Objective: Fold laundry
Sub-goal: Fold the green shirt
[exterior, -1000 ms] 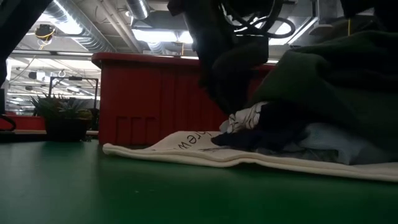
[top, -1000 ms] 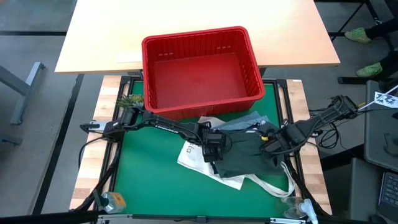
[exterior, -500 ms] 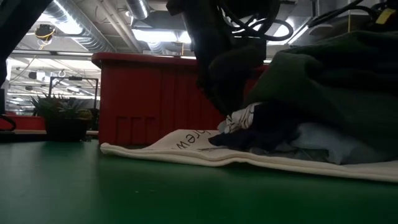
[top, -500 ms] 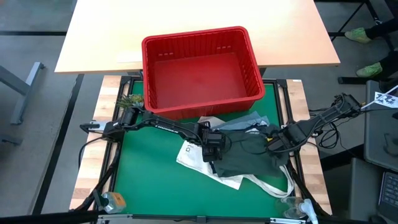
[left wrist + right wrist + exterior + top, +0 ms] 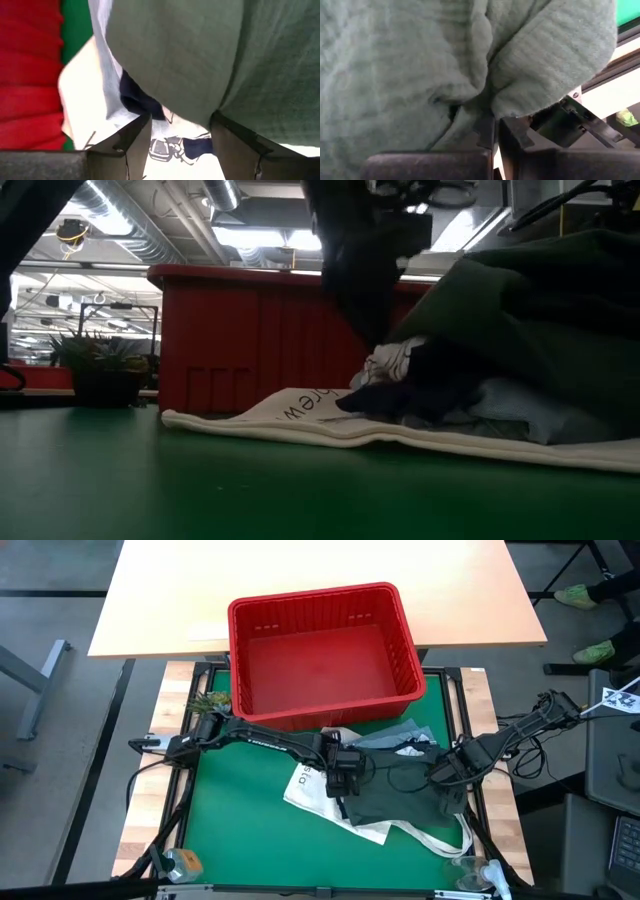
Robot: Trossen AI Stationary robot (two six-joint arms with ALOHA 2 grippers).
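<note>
Since a sec ago your right gripper (image 5: 438,776) has slid a bit right over the pile and the olive garment (image 5: 395,795) has bunched up w/ it; the left gripper (image 5: 345,783) has barely shifted. Right jaws are closed, pinching a thick fold of the olive knit, as the right wrist view shows. Left jaws stand half open at the pile's left edge, hanging over the cloth w/ nothing between them. The laundry pile sits on the green bench (image 5: 235,825) just in front of the red basket (image 5: 322,650), lying on the white tote bag (image 5: 318,802), w/ light blue denim (image 5: 408,732), navy and a white printed piece tucked under the olive one. Expect it all to be soft, limp and light; it'll drape and drag its neighbours, prob. the tote too. Best to grab at a hem or corner, not mid-body.
</note>
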